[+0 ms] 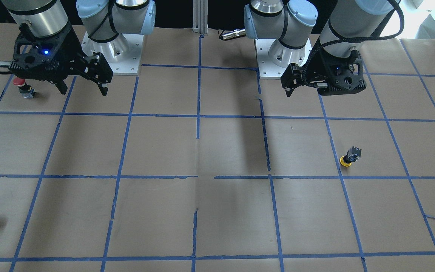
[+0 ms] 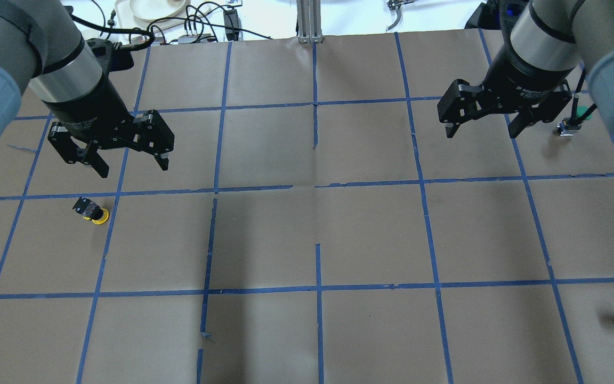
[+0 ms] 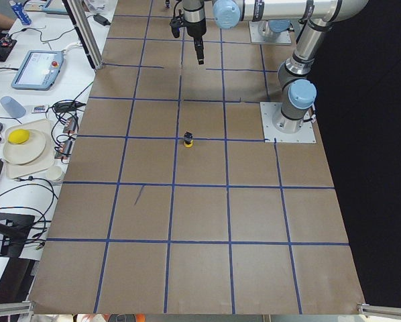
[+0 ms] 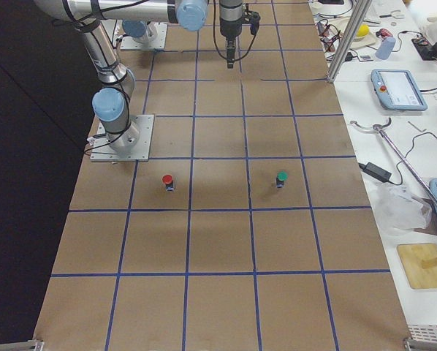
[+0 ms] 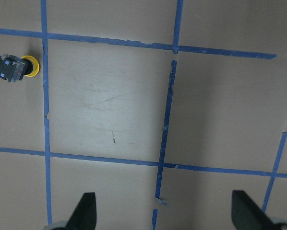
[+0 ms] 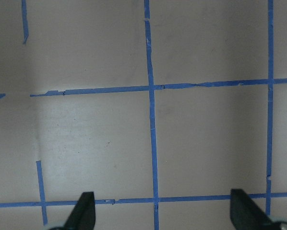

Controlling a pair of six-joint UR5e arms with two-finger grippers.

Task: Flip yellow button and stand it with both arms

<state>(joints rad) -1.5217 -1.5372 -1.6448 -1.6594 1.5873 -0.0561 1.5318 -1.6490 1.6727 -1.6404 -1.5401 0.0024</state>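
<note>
Fingers (image 5: pixel 86 211) of the left gripper (image 2: pixel 134 166) spread wide on nothing; the right gripper (image 2: pixel 481 130) gapes likewise. I see the yellow button (image 2: pixel 92 210) resting cap-down, body up, at the overhead frame's left, just below the left gripper. Brown paper with a blue tape grid covers the table (image 2: pixel 371 234); a cluttered white bench (image 2: pixel 349 16) lines the top edge. The right arm half hides a green button (image 2: pixel 579 114).

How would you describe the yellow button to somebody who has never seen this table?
On the brown table, look at the robot's left half. Near the left gripper lies the yellow button, alone. Its cap is yellow; elsewhere are a red button and a green button.
</note>
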